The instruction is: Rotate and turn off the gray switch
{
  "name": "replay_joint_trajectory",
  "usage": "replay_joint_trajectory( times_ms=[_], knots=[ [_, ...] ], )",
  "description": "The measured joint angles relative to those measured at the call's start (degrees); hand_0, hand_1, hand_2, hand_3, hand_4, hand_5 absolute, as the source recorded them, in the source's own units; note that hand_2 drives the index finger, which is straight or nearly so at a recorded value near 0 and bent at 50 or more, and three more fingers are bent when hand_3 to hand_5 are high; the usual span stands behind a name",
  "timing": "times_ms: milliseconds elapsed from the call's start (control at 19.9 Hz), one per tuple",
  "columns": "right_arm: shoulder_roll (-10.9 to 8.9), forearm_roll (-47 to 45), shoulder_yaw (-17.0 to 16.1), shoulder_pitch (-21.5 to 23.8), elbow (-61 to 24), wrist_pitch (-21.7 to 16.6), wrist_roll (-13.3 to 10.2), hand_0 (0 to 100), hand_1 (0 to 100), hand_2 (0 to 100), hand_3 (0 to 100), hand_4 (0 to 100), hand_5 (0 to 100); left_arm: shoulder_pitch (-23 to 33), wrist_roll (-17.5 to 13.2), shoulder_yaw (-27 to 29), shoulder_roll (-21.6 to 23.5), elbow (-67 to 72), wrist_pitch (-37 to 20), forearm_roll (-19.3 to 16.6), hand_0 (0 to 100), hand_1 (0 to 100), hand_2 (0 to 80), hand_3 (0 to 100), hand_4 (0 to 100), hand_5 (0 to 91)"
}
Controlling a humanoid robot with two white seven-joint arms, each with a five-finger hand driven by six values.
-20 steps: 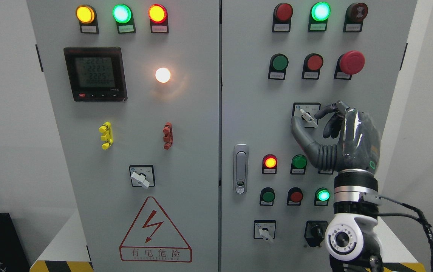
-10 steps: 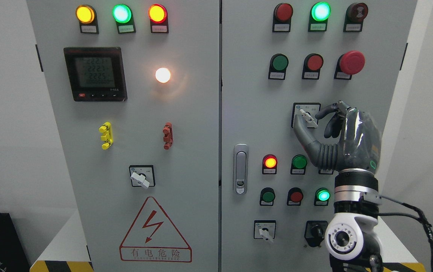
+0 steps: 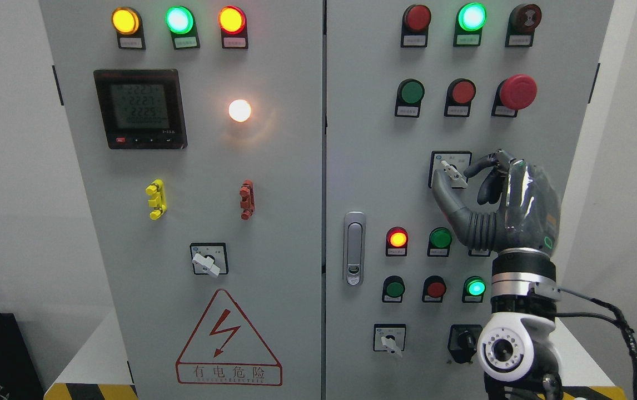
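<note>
On the right door of the control cabinet (image 3: pixel 374 139), the right hand (image 3: pixel 510 203) rises from the lower right edge, palm toward the panel. Its thumb (image 3: pixel 445 195) extends up and leftward beneath the gray switch (image 3: pixel 453 173), while the curled fingers (image 3: pixel 482 162) close in from the right, so that the switch lever lies between thumb tip and fingertips. The lever lies tilted, its upper end pointing up-left and its lower end down-right, within a square black-framed plate. Directly above the switch stand a green pushbutton (image 3: pixel 411 91), a red pushbutton (image 3: pixel 462 91) and a red mushroom-head stop button (image 3: pixel 517 91). Below the thumb, a lit red indicator (image 3: pixel 397 239) and a green indicator (image 3: pixel 440 238) sit side by side; the wrist covers part of the label to their right. Lower still, a lit green lamp (image 3: pixel 475 287) shows just left of the wrist cuff, and a black rotary selector (image 3: pixel 464 339) lies partly behind the white forearm joint. A metal door latch (image 3: pixel 354 248) sits at the door's left edge. On the left door are a digital meter (image 3: pixel 140 108), a glowing white lamp (image 3: pixel 239 110) and a second gray selector (image 3: pixel 207 263), well apart from the hand.
</note>
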Motion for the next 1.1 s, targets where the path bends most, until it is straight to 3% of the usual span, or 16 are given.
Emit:
replay_joint_trajectory(
  times_ms=[1103],
  knots=[
    [-0.03, 0.6, 0.1, -0.5, 0.8, 1.3, 0.1, 16, 50, 61, 97, 95, 100, 0.0, 0.0, 0.0, 0.0, 0.0, 0.0, 0.0, 12, 39, 0.0, 0, 0, 0.0]
  ],
)
